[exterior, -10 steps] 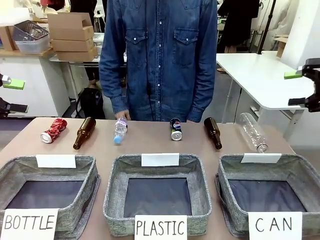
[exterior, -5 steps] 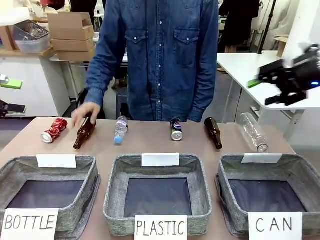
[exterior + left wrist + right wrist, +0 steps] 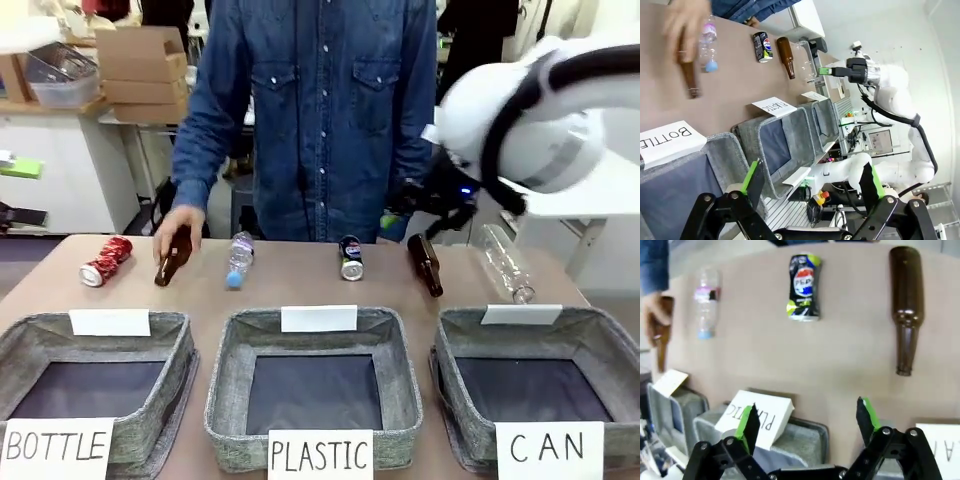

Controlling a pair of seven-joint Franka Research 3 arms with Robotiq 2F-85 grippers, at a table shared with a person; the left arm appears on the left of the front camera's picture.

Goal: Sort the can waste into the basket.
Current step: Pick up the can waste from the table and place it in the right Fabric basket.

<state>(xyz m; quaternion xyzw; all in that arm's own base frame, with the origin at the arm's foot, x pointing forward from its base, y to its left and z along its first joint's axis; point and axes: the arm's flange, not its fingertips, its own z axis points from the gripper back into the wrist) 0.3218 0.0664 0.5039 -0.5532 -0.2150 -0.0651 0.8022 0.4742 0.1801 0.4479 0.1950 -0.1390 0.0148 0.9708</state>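
Aluminium, thin and a bit crumpled, the Pepsi can [image 3: 803, 287] lies on its side at the counter's [image 3: 840, 355] far edge, probably light, slick and crushable, so the right end effector [image 3: 809, 412], hovering wide open and empty, wants a gentle pinch across its waist.

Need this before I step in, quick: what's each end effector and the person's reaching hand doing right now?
Left end effector: open, empty.
Right end effector: open, empty.
Person's hand: gripping a brown glass bottle.
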